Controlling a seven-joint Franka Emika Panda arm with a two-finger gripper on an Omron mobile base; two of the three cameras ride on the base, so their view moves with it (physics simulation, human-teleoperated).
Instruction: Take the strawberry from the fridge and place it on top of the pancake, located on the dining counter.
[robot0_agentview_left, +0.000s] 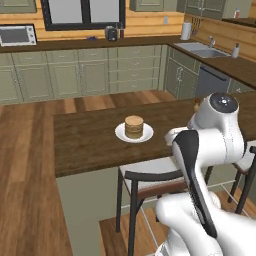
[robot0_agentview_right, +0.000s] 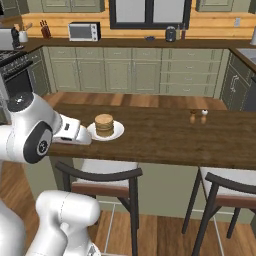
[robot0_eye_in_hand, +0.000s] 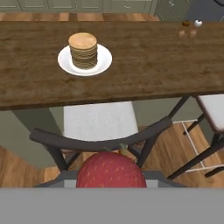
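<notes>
We note the strawberry (robot0_eye_in_hand: 111, 169) at the bottom of the hand view, large and close to the lens, bright red with a small stem on top. It sits right where the finger tips would rise, and it hides them. We take it as held in the gripper (robot0_eye_in_hand: 112, 181), the jaws drawn in on the fruit; the fingers themselves we cannot make out.

The hand looks down and forward over a dark-framed chair (robot0_eye_in_hand: 99, 127) with a pale seat, tucked under the near edge of the dining counter (robot0_eye_in_hand: 144, 65). The strawberry is on the near side of that counter, above the chair back, well apart from the plate.

On the counter stands a white plate (robot0_eye_in_hand: 63, 61) bearing the pancake (robot0_eye_in_hand: 83, 50), a tall tan stack. In the hand view it lies left of centre. Far right on the counter, two small shakers (robot0_eye_in_hand: 190, 27) stand just beside each other.

In the right base view, the plate (robot0_agentview_right: 117, 131) sits just right of the arm's white wrist. A second chair (robot0_agentview_right: 225, 192) stands to the right. Green cabinets (robot0_agentview_left: 75, 75) line the far wall.
</notes>
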